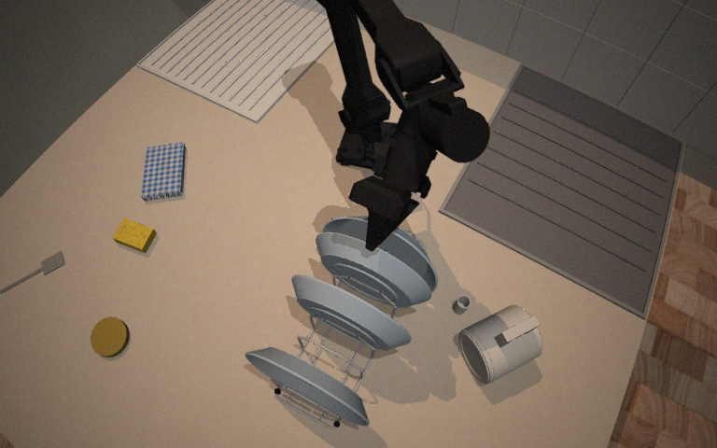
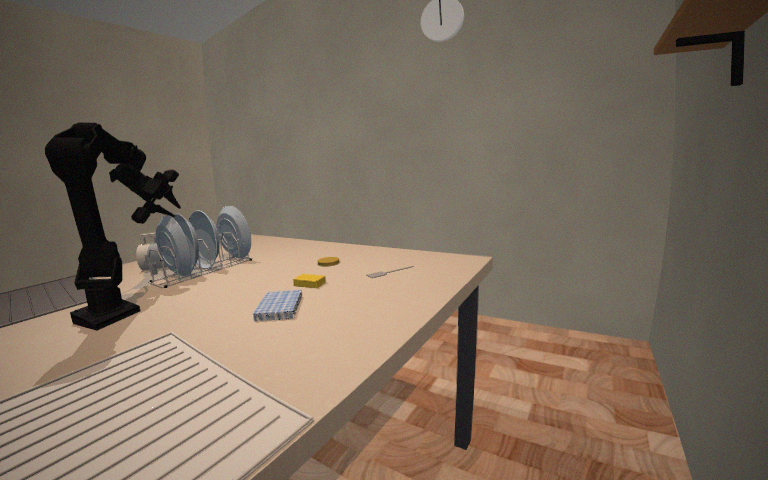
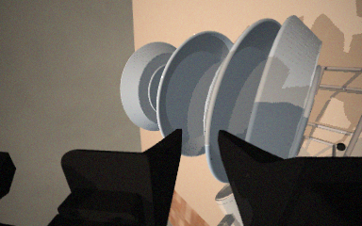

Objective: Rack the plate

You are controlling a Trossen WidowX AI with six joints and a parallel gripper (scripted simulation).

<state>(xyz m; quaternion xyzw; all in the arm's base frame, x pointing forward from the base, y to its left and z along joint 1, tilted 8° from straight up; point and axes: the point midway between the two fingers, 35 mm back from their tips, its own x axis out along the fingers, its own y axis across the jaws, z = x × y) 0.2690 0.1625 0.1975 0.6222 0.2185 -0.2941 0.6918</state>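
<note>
Gripper (image 1: pixel 376 244) jaws part-spread over crowded plates (image 1: pixel 380 264); contact unclear; canister (image 1: pixel 502 343) beside rack (image 1: pixel 338 364).

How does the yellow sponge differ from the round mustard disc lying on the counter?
Shape: the yellow sponge is a rectangular block, while the mustard disc is round.
Colour: the sponge is a brighter, speckled yellow; the disc is darker and plain.
Thickness: the sponge looks thicker than the disc.
Both lie flat on the counter, apart from each other.
</note>
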